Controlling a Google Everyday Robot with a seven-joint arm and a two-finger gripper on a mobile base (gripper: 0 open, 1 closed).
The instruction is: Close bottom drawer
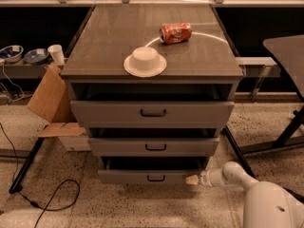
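Observation:
The bottom drawer (142,176) is the lowest and narrowest grey front of three on the cabinet, with a small dark bar handle (156,178). It stands pulled out a little, with a dark gap above its front. My gripper (192,179) is at the end of the white arm (228,175) that reaches in from the lower right. Its pale tip touches the right end of the drawer front.
The middle drawer (154,146) and top drawer (152,113) also stand partly open. On the cabinet top (109,37) are a white bowl on a plate (145,61) and a red can (175,33) lying on its side. Cardboard (50,99) and a black cable (52,194) lie to the left; a table leg (285,137) stands right.

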